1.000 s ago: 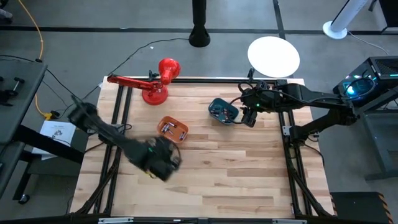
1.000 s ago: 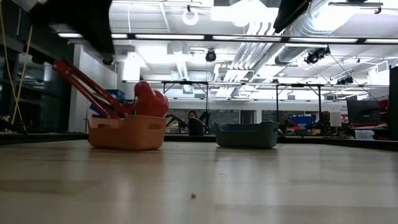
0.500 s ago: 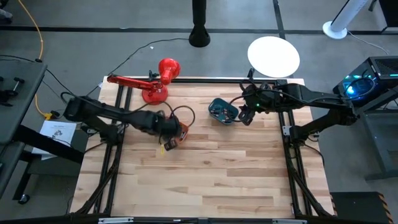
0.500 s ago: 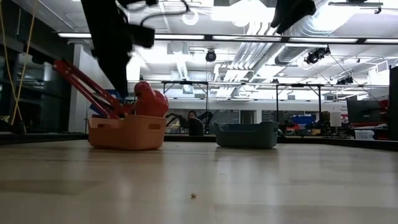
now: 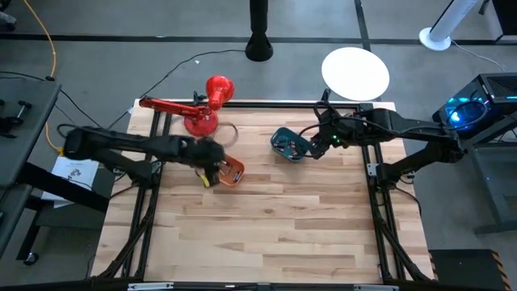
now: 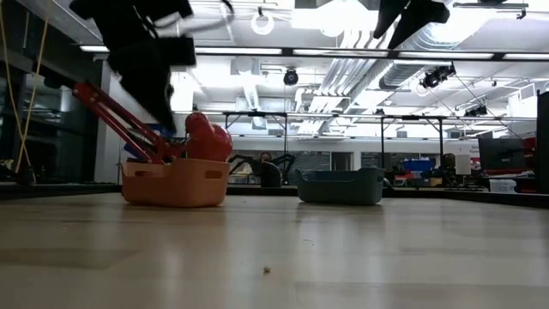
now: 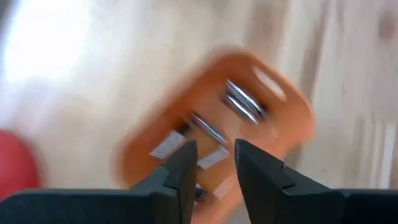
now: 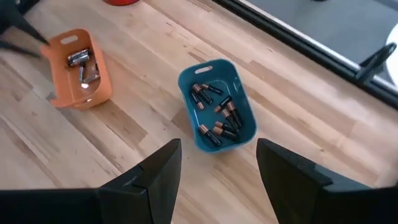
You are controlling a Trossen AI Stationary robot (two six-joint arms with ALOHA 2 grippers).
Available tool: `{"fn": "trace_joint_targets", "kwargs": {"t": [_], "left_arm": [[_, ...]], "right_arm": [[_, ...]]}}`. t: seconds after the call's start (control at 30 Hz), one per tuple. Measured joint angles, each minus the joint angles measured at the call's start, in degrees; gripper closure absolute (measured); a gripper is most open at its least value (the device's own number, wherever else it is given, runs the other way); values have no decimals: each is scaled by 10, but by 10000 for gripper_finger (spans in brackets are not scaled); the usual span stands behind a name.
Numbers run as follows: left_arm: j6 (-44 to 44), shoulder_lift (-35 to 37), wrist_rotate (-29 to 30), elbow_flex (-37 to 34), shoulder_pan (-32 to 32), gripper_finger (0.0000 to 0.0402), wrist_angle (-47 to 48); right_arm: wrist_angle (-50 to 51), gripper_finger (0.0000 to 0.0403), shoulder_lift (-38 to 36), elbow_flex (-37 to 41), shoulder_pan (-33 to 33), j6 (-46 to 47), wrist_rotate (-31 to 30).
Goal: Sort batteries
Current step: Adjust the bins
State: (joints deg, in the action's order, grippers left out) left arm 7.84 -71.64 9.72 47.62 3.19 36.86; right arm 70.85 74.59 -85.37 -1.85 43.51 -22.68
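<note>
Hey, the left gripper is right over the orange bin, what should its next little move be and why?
Probably lift straight up, away from the orange bin. The left gripper hangs just above it with fingers parted and nothing between them, and silvery batteries already lie inside. The dark batteries sit in the teal bin below the open right gripper, and the table shows no loose ones.
</note>
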Motion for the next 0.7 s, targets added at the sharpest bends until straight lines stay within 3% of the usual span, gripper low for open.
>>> {"fn": "trace_joint_targets", "kwargs": {"t": [0.23, 0.3, 0.43, 0.7], "left_arm": [[-8, 142, 75, 1, 76, 392, 9], [-5, 167, 97, 0, 95, 393, 15], [-5, 205, 97, 0, 129, 400, 5], [-40, 243, 62, 0, 169, 401, -12]], "right_arm": [[3, 212, 12, 0, 0, 28, -46], [15, 249, 21, 0, 0, 14, -49], [64, 376, 36, 0, 0, -17, -53], [81, 399, -9, 37, -5, -74, -27]]}}
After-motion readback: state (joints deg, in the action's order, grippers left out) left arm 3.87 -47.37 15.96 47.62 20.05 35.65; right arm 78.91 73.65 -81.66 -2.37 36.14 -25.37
